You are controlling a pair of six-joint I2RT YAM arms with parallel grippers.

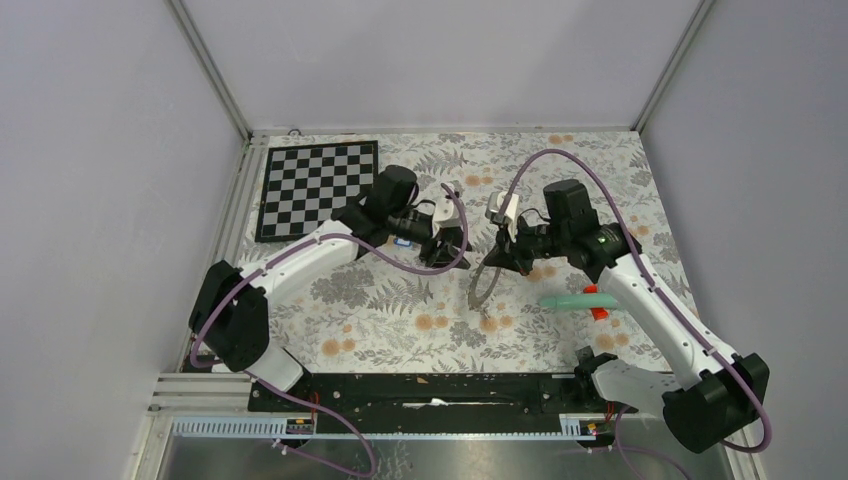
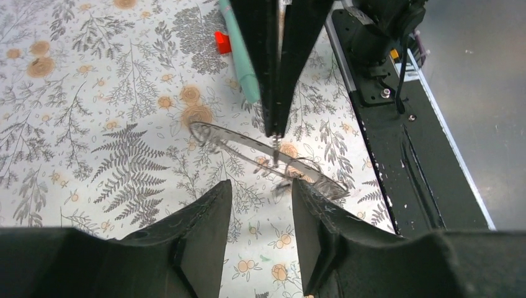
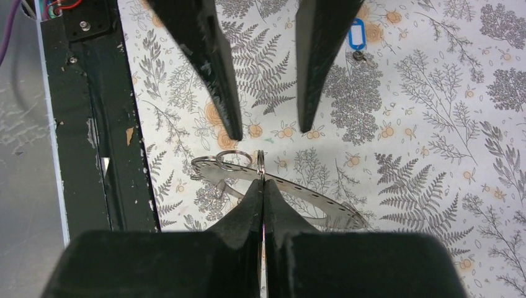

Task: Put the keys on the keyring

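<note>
The right claw (image 3: pixel 262 181) is pinched fully shut on the rim of the keyring (image 3: pixel 307 192), holding the big grey hoop up on edge over the table (image 1: pixel 400 325) between the two arms. Facing it from the other side, the left claw (image 3: pixel 269 130) stands open with nothing in it. Its two fingers point at the hoop's band, near it but not touching.

Fetching a key turns on where the keys lie from the keyring. The blue-tagged key (image 3: pixel 356 34) lies flat on the table on the left arm's side of the keyring, behind the left claw's fingertips, so the open claw stands between hoop and key. The tag's long axis runs roughly toward the keyring, with the small metal key at the end nearer the hoop. I cannot make out the black-tagged key in any view; it may be hidden under the left arm.

The left arm is plainly the nearer one to the blue key, and the right is taken up with the hoop. Still, I judge the left claw will go on to the hoop and close on it. No key is on the keyring yet. The teal stick (image 1: pixel 575 300) lies on the right arm's side of the keyring, well apart.
</note>
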